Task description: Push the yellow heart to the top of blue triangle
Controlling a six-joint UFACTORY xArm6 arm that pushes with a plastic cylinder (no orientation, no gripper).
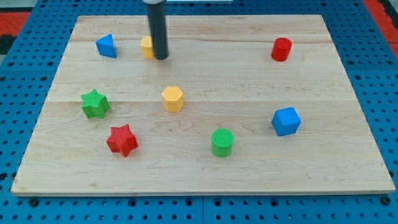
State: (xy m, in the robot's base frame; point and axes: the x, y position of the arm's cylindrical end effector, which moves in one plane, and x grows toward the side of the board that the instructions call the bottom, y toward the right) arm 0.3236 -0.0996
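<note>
My tip [161,58], a bare rod with no gripper, touches the light, stiff, likely slippery yellow heart [146,47], seemingly on its right side, to nudge it toward the blue triangle [106,46].

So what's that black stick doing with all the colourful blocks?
That stick is a robot arm's rod. My tip is pressed against the right side of a yellow block, mostly hidden behind the rod, so its shape is unclear. The blue triangle sits just to its left, near the top of the wooden board. The yellow block is beside the triangle, not above it yet. The other blocks lie apart, untouched.
</note>
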